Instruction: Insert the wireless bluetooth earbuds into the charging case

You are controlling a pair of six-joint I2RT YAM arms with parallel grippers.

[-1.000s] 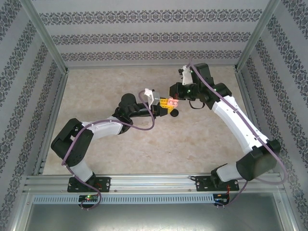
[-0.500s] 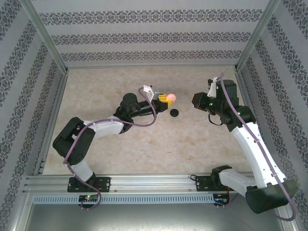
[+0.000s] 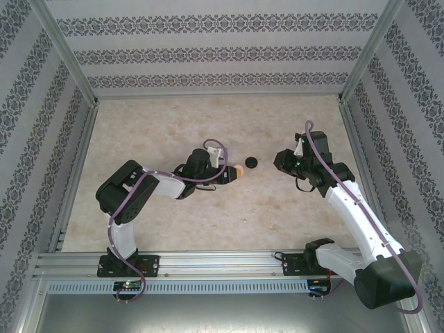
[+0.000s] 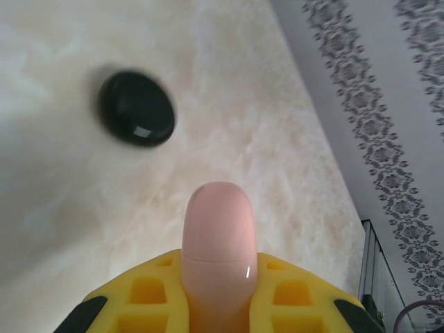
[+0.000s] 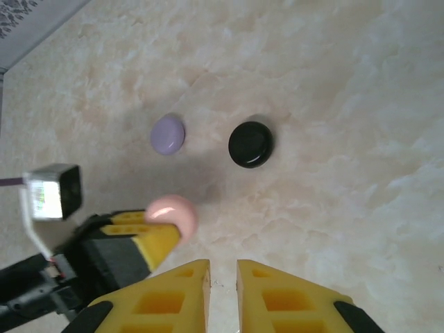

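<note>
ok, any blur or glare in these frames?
Left wrist: the black case is blurred, and there is a small glint on the pink case. Right wrist: sharp, a glint on the black case, only faint shadows. Top external: even light, no glare.

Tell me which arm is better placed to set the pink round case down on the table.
Left. The left gripper is shut on the pink round case; the right gripper stands apart, jaws slightly parted and empty.

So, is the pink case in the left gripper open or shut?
Shut: the pink case shows lid meeting base at a thin seam.
</note>
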